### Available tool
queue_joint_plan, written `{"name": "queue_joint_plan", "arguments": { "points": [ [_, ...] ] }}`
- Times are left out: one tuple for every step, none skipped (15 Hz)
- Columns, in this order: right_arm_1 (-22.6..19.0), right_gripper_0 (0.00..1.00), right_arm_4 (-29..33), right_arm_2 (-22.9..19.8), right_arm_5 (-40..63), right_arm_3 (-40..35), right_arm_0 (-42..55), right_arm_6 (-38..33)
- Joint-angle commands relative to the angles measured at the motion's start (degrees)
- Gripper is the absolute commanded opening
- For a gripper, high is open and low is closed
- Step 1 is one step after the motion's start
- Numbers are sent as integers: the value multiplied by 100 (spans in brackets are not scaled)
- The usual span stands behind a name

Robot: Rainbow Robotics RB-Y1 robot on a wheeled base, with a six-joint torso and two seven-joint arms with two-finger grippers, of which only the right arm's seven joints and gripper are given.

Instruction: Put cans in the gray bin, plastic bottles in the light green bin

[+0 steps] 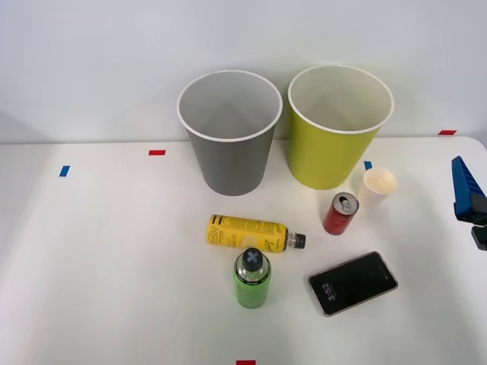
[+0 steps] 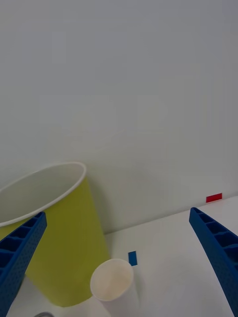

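I hold the right gripper (image 2: 119,267) with its blue fingers (image 1: 466,190) spread wide and nothing between them, at the right edge of the front view. The nearest task item is the red can (image 1: 340,214), upright at centre-right, left of and below the gripper, just beside the white paper cup (image 1: 377,186). Its long axis is vertical, so I judge a side grasp suits. In the wrist view the cup (image 2: 113,285) sits low centre; the can is probably the grey sliver at the bottom edge. The gray bin (image 1: 229,133) stands upper centre, the light green bin (image 1: 338,129) to its right.
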Motion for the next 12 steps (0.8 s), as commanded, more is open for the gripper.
{"name": "queue_joint_plan", "arguments": {
  "points": [
    [727, 100, 586, -81, 8, 280, 1, 15],
    [982, 100, 868, -90, 8, 368, 1, 24],
    [1307, 100, 1219, -90, 44, 429, -8, 24],
    [1667, 100, 1553, -169, 246, 429, 1, 24],
    [1966, 100, 1790, -274, 439, 429, 1, 24],
    [2221, 100, 2010, -380, 606, 429, 1, 24],
    [2450, 100, 2124, -485, 799, 429, 1, 41],
    [2485, 100, 2151, -538, 879, 429, -17, 41],
    [2450, 100, 2203, -626, 1010, 429, -35, 59],
    [2397, 100, 2239, -635, 1019, 429, -26, 85],
    [2388, 100, 2274, -635, 1019, 429, -17, 94],
    [2388, 100, 2318, -635, 1019, 429, 9, 112]
  ]
}}
